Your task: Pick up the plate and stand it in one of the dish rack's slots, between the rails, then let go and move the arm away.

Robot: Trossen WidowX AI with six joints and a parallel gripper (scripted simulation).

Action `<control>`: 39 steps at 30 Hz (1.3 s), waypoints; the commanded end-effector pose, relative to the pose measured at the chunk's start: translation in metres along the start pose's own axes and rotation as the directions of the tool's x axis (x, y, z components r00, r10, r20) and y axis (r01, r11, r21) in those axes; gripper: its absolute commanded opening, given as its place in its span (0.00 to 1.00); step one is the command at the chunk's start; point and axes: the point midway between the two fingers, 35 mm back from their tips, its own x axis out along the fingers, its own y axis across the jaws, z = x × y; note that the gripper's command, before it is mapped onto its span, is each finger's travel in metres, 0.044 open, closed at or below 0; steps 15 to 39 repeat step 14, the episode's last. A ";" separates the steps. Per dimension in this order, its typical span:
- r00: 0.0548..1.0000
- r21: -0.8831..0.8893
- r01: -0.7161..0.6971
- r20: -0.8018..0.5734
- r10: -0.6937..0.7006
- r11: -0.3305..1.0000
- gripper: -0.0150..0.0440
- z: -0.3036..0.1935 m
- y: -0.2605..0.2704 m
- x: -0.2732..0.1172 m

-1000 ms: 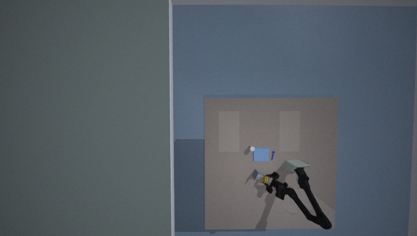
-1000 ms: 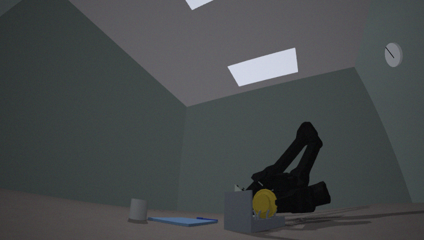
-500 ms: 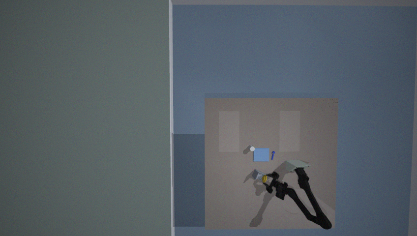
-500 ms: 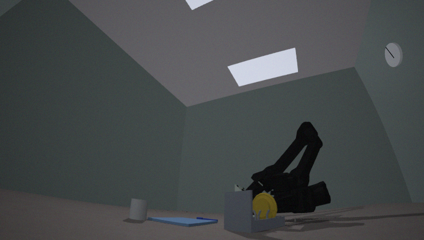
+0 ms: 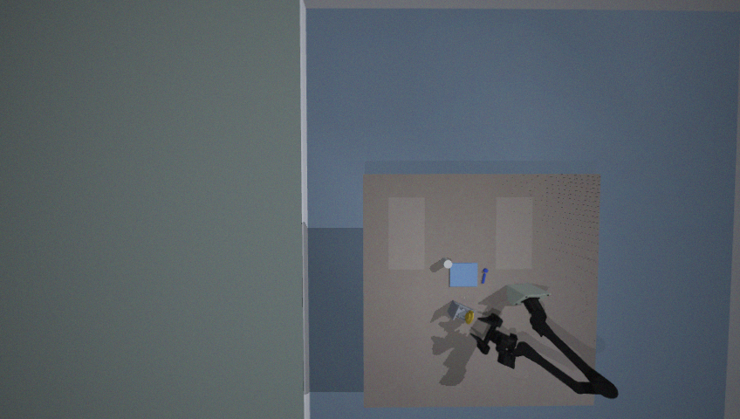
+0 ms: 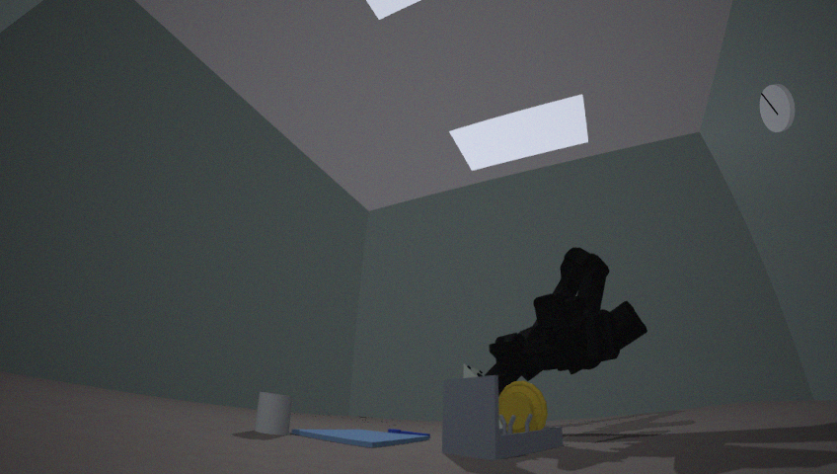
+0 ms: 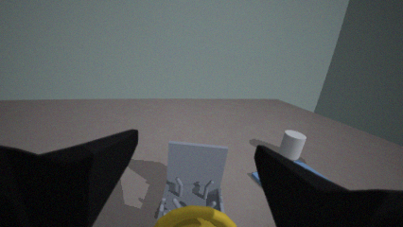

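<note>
The yellow plate (image 5: 469, 317) (image 6: 522, 406) (image 7: 195, 212) stands on edge in the grey dish rack (image 5: 453, 310) (image 6: 470, 417) (image 7: 198, 158), at the end away from the rack's tall panel. Curved prongs show in front of its lower part in the exterior view; its exact slot and any slight lean cannot be told. My gripper (image 5: 475, 326) (image 7: 198, 144) is open and empty, above and just behind the plate on the arm's side. In the wrist view only the plate's top rim shows, low between the fingers.
A blue flat board (image 5: 462, 275) (image 6: 360, 436) lies beside the rack, with a white cylinder (image 5: 448, 264) (image 6: 273, 413) (image 7: 292, 145) at its corner and a small blue item (image 5: 483, 277) (image 6: 408, 433) on its other side. A pale green panel (image 5: 524, 293) is by the arm's base.
</note>
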 end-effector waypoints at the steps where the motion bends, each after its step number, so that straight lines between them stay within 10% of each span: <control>1: 1.000 -0.014 -0.013 0.013 0.013 1.000 0.93 0.039 0.000 -0.002; 39: 0.995 -0.199 0.082 -0.044 -0.093 0.977 0.93 0.046 -0.012 0.015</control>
